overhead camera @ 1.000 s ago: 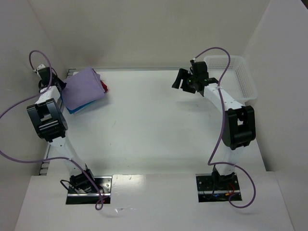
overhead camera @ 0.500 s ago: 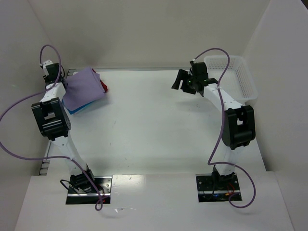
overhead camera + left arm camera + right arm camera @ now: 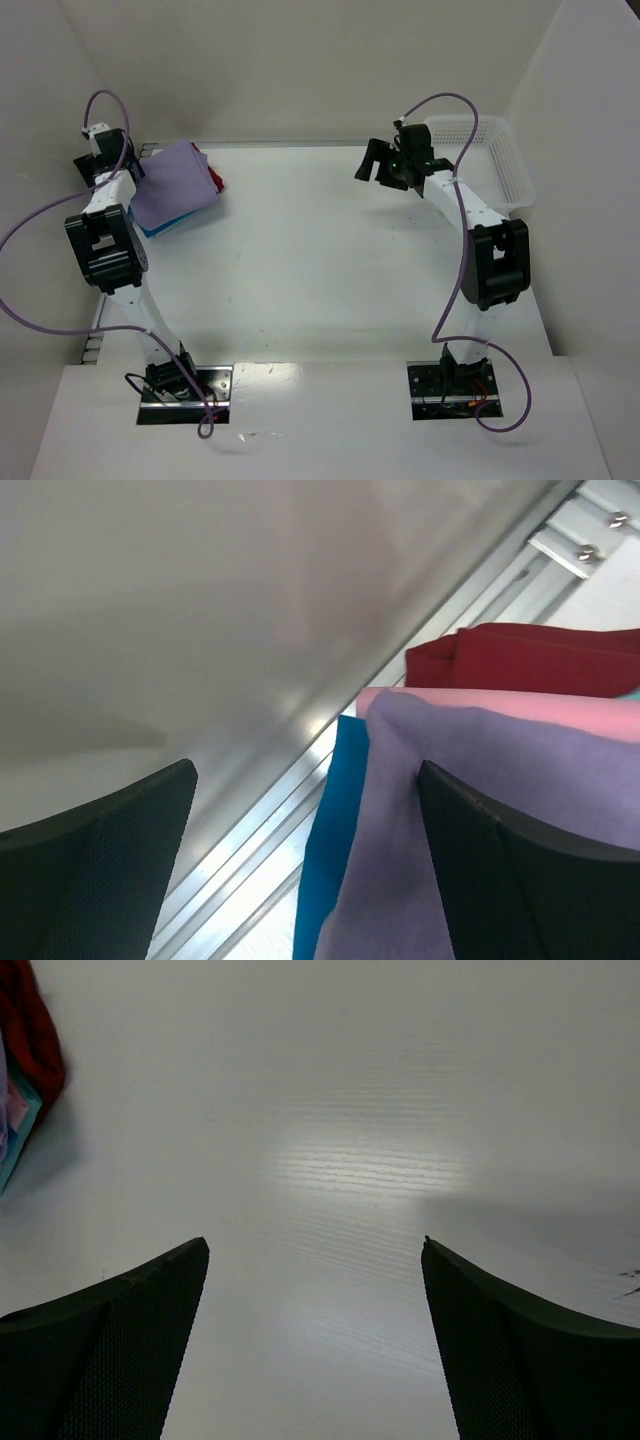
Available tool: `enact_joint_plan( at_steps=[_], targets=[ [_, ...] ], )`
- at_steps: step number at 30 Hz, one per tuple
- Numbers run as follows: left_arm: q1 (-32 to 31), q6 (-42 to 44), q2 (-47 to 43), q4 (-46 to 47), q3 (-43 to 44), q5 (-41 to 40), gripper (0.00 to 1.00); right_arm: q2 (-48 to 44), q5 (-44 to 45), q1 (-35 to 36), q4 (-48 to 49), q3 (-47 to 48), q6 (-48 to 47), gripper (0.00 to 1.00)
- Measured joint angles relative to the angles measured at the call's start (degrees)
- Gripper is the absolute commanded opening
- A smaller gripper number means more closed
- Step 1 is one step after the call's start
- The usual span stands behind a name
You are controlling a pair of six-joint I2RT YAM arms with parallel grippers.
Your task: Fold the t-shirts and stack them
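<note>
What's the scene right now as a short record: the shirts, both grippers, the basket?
stack top: lavender t-shirt, folded
under it: edges of the blue t-shirt, pink t-shirt and red t-shirt show
stack place: far left corner of the table
left gripper: open, at the stack's edge, clamping nothing
right gripper: open, holding nothing, over the table, apart from the stack
basket: white mesh, far right corner, beside the right arm
</note>
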Motion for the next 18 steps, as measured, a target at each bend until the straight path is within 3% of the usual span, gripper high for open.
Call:
enact_joint_plan(
  at_steps=[4, 9, 13, 18],
  targets=[
    [-1.51, 1.16, -2.86, -0.81, 0.00, 1.49, 0.99, 0.00, -0.94, 0.00, -0.02, -0.04, -0.02, 0.96],
    [-7.93, 1.68, -8.55, -0.68, -0.52, 2.75, 0.99, 0.00, -1.90, 0.00, -1.99, 1.33, -0.46, 0.98],
    [-12.70, -0.98, -15.98, 2.12, -8.09, 6.29, 0.96, 0.00, -2.29, 0.00, -2.80, 4.11, -0.76, 0.98],
    [-12.39, -5.81, -18.91, 4.26, -17.33, 10.51, 0.85, -0.22, -2.10, 0.00, -3.06, 4.50, -0.83, 0.98]
  ],
)
